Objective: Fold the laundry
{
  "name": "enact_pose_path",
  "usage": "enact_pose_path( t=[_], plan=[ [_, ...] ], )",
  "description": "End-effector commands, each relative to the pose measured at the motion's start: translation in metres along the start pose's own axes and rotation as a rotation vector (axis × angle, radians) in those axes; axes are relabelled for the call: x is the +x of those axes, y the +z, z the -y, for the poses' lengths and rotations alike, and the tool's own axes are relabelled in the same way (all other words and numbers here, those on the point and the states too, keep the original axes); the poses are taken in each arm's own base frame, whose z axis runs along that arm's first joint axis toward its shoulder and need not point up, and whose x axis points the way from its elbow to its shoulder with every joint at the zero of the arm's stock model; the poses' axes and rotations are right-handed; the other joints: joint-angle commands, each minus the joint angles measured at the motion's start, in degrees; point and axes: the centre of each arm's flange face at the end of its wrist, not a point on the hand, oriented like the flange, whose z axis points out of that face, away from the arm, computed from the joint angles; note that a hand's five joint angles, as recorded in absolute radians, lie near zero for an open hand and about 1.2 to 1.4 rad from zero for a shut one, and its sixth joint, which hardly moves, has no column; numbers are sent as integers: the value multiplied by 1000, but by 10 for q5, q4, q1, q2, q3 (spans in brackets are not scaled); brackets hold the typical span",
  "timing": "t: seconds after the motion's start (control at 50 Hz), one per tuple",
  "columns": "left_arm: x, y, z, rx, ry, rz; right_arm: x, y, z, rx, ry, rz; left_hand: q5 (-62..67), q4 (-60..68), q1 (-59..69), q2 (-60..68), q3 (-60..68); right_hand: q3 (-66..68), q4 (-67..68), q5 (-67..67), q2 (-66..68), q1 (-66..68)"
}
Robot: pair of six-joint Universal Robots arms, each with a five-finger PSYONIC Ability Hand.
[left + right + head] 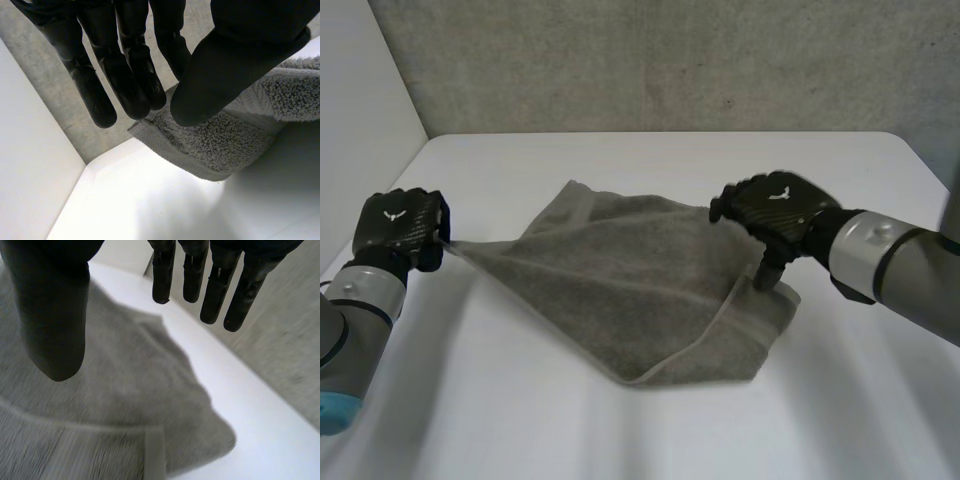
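At frame left a corner of the towel (640,290) is pinched by the left hand (400,232); the right hand (775,212) is held empty, fingers straight, above it, perhaps touching

A grey terry-cloth towel (640,300) with a flat woven border band lies partly folded in the middle of the white table (620,430). One layer is turned diagonally over another, so its outline is an uneven diamond. Its left corner is drawn out into a taut point, apparently raised just off the tabletop, while the rest lies flat and softly creased, a hemmed edge crossing its near right part.
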Motion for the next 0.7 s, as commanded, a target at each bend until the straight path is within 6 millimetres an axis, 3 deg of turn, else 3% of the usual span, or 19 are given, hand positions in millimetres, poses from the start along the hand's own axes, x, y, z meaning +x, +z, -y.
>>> enact_pose_path(
  t=[0.02, 0.2, 0.32, 0.6, 0.7],
  plan=[
    [-13, 3, 2, 6, 1, 41, -7, 30, -18, -115, -75, 69, 114, 102, 121, 103, 102, 20, 17, 8, 29, 20],
    [-16, 4, 2, 6, 1, 48, 2, 64, -51, -233, -119, -5, 114, 102, 121, 103, 102, 30, 28, 18, 39, 30],
    [-16, 4, 2, 6, 1, 48, -6, 75, -64, -250, -145, 17, 114, 102, 121, 103, 102, 25, 23, 13, 34, 25],
    [-17, 4, 1, 3, 0, 49, -22, 79, -62, -232, -161, 41, 114, 102, 121, 103, 102, 40, 38, 28, 49, 40],
    [-17, 4, 1, 3, 0, 49, -22, 77, -60, -233, -162, 39, 114, 102, 121, 103, 102, 145, 142, 132, 153, 145]
  ],
)
